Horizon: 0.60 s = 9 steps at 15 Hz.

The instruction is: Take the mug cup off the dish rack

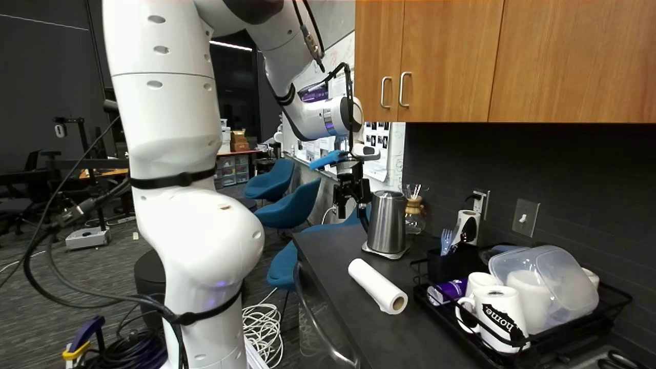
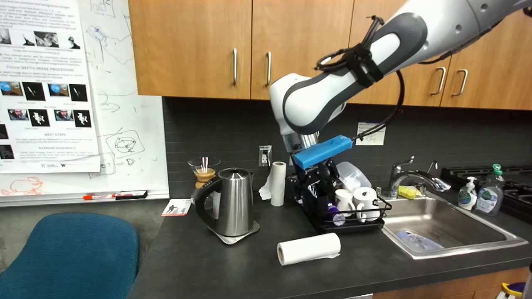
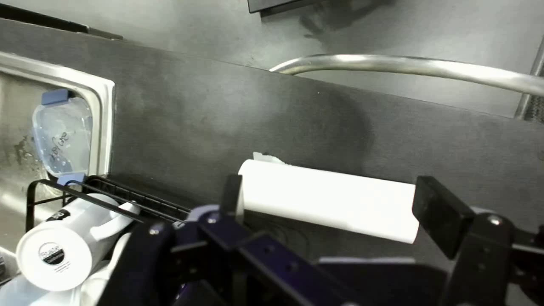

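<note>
- Countertop (image 2: 216,270): dark, spread beneath the whole work area.
- Arm (image 1: 174,154): stretched out above the countertop, its wrist up in the air in both exterior views.
- Dish rack (image 2: 353,227): black and low, beside the sink (image 2: 465,249), loaded with a clear container (image 1: 569,287), a plain white cup (image 2: 344,201) and the mug cup (image 1: 497,315).
- Paper towel roll (image 2: 309,250): lying on its side near the rack, no part of this job.
- Gripper (image 3: 333,207): its 2 fingers stand wide apart and have hold of nothing; in the wrist view the roll shows between them, but it lies well below. The mug cup is off to the side.
- Mug cup: upside down in the rack, just beside the plain cup, its handle (image 3: 117,223) facing the rack's front edge. The step in hand looks to be the approach, the grasp not yet made. The next move calls for a shift across, a descent with 1 finger each side of wall or handle, a firm close, then a straight lift clear of the rack.
</note>
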{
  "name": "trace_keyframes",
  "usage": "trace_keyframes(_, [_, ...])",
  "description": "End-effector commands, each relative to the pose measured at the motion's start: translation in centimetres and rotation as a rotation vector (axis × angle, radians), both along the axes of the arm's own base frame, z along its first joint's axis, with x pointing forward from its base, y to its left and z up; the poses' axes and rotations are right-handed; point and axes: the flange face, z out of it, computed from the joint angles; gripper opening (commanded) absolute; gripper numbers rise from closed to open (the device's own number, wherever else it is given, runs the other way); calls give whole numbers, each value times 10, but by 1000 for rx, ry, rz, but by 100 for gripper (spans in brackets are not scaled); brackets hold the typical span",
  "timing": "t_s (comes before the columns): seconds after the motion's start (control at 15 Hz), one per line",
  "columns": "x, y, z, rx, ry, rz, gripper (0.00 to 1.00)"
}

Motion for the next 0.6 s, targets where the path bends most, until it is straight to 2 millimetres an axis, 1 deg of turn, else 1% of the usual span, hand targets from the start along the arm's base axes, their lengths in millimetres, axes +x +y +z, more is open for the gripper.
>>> trace_keyframes(0.0, [23,-7,-18,-38,22,-65,100])
trace_keyframes(0.13, [26,-23,-29,-64,50,-105,100])
trace_keyframes(0.4, [19,-64,-46,-112,107,-201,100])
trace_keyframes(0.53, [16,-80,-52,-117,127,-237,100])
